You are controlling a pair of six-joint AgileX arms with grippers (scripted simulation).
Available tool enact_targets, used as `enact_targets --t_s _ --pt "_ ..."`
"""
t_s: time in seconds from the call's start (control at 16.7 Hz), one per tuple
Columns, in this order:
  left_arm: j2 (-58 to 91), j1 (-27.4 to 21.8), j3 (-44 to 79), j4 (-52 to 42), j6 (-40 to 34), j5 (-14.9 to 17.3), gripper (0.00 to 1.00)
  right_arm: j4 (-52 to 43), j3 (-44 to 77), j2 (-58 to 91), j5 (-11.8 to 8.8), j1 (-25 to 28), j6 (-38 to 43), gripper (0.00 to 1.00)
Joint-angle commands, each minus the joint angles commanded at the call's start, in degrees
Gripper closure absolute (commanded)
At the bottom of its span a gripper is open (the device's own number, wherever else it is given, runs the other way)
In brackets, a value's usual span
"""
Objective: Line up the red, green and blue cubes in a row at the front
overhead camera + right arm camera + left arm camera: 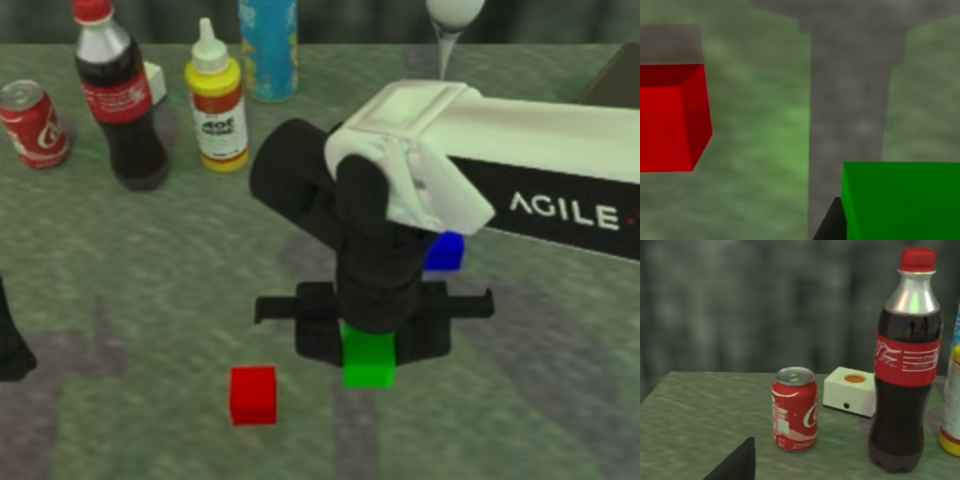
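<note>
A: Our right gripper (368, 345) stood over the green cube (368, 362); grip unclear to us.

B: Red cube (253, 394) lay just beside it; a sideways drift risked knocking it.

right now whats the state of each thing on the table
red cube: on the table at the front, free
green cube: under the right hand, right of the red cube
blue cube: behind, partly hidden by the right arm
cola bottle: upright, capped
soda can: upright
yellow bottle: upright, capped
left arm: parked at the left edge
</note>
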Motion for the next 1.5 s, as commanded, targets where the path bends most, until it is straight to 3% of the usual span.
enact_targets --t_s 0.36,0.72,1.02,1.5 --pt "0.0 0.0 0.0 0.0 0.0 0.0 0.0 1.05 -0.68 0.48 -0.07 -0.03 0.17 1.0" --pt "0.0 0.0 0.0 0.0 0.0 0.0 0.0 12.49 -8.02 4.12 -0.01 0.24 0.46 1.0" --pt "0.0 0.0 0.0 0.0 0.0 0.0 0.0 14.32 -9.35 4.9 0.05 0.37 0.52 1.0" --pt "0.0 0.0 0.0 0.0 0.0 0.0 0.0 14.32 -9.35 4.9 0.05 0.37 0.52 0.4"
